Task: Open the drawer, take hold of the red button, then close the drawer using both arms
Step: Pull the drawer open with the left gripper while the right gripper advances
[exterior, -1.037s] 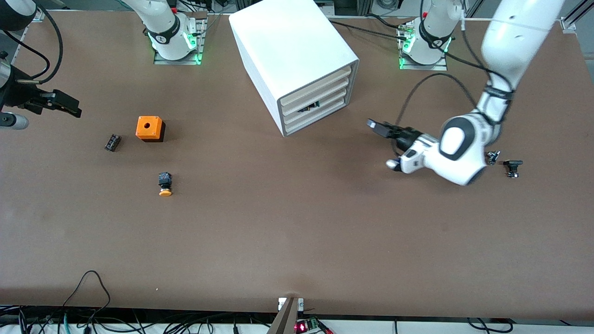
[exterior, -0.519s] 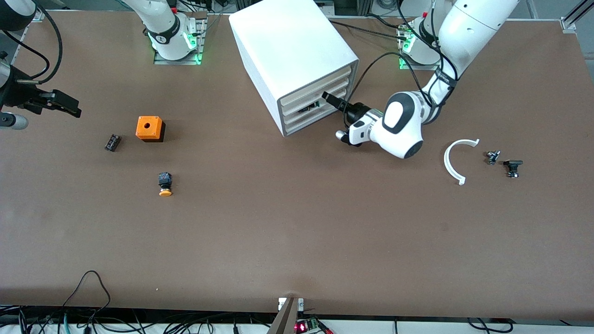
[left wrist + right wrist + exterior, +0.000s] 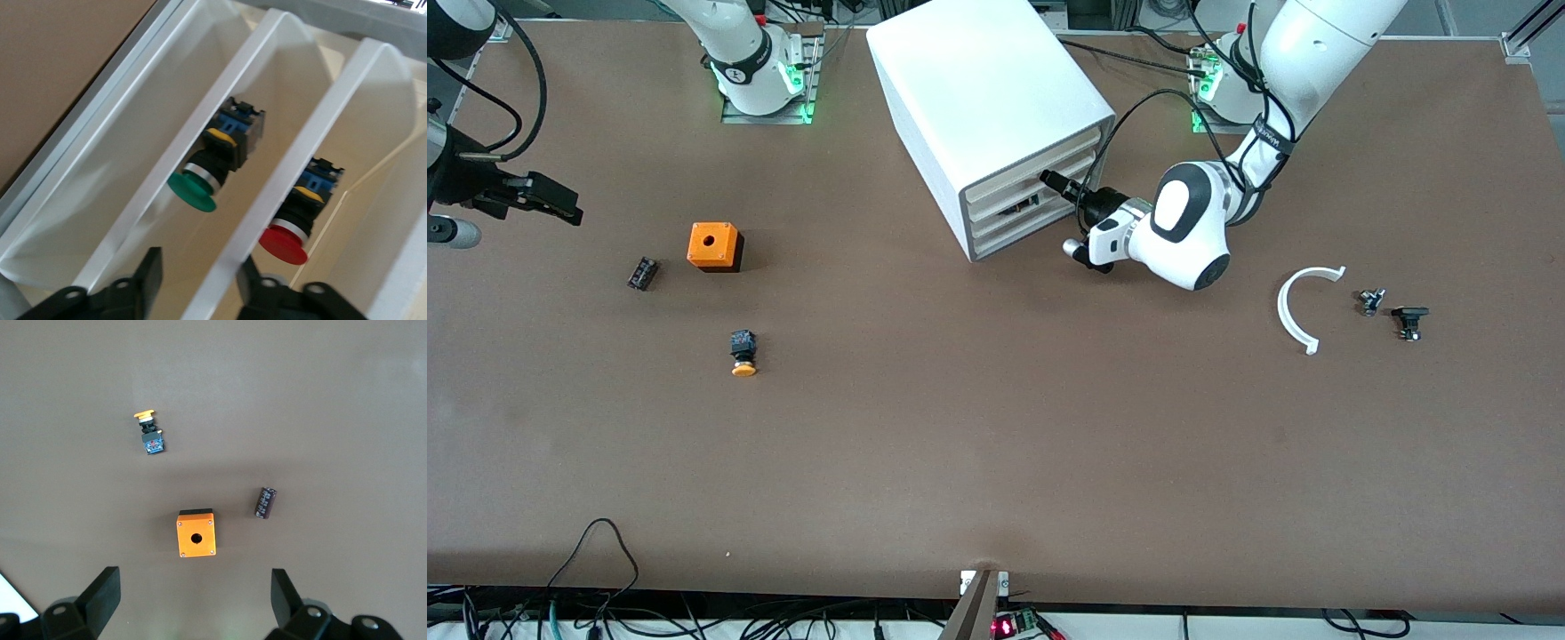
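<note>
The white cabinet [image 3: 996, 89] stands mid-table with four stacked cream-fronted drawers [image 3: 1005, 218], all nearly flush. My left gripper [image 3: 1052, 181] is at the drawer fronts. In the left wrist view it [image 3: 200, 290] is open, its fingers [image 3: 150, 280] on either side of one drawer's white front edge [image 3: 300, 153]. Just past that edge lies the red-capped button [image 3: 283, 243] on its dark body. My right gripper [image 3: 560, 206] waits open and empty in the air at the right arm's end of the table, and shows open in its wrist view [image 3: 193, 593].
A green-capped button [image 3: 192, 192] lies in the adjoining drawer. An orange box with a hole [image 3: 714, 245], an orange-capped button [image 3: 743, 353] and a small dark part [image 3: 642, 272] lie under the right gripper. A white curved piece [image 3: 1298, 307] and small black parts [image 3: 1408, 320] lie toward the left arm's end.
My left arm has swung from over the white curved piece to the cabinet front and brought its gripper up against the drawers. The right arm has not moved.
</note>
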Robot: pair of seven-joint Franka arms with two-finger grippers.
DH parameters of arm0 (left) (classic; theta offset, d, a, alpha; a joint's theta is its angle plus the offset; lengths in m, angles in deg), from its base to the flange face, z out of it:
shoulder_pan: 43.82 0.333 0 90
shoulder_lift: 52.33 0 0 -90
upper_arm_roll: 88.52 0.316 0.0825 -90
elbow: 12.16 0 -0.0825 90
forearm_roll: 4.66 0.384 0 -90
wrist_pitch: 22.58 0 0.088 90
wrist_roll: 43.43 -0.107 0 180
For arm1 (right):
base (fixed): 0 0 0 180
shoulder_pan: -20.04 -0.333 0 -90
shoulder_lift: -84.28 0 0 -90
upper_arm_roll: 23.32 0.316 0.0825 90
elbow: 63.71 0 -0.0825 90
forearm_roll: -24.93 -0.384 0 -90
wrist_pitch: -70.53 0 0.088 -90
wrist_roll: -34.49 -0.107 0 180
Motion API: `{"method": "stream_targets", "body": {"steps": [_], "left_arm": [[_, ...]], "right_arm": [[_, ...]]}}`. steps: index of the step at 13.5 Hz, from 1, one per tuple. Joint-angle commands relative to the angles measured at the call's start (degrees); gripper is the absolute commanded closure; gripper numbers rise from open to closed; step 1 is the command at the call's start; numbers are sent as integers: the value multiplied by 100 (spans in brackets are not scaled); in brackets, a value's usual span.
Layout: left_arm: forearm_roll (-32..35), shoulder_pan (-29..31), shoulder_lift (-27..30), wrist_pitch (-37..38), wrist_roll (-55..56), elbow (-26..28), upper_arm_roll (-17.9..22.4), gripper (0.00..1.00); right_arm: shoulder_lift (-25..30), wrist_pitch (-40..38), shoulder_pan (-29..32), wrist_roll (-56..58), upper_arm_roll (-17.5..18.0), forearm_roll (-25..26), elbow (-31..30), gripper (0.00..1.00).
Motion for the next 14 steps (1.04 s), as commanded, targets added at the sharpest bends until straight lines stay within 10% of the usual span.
{"method": "stream_targets", "body": {"steps": [1,6,7,10,14], "left_arm": [[237,194,281,-186,-172,131,289,100],[246,485,291,-502,-102,-342,861,100],[255,503,334,-511,-189,-361,862,1],[403,608,764,-590,-181,-466,896,0],[2547,1389,1818,-573,-137,-1265,1125,0]], "right_arm": [[23,-15,-100,107,98,-73,21,0],[-423,248,-890,11,231,-134,336,0],[-590,275,-1031,19,231,-309,503,0],[-1232,686,-1453,81,309,-460,952,0],[-1874,1144,-2104,63,423,-512,1427,0]]}}
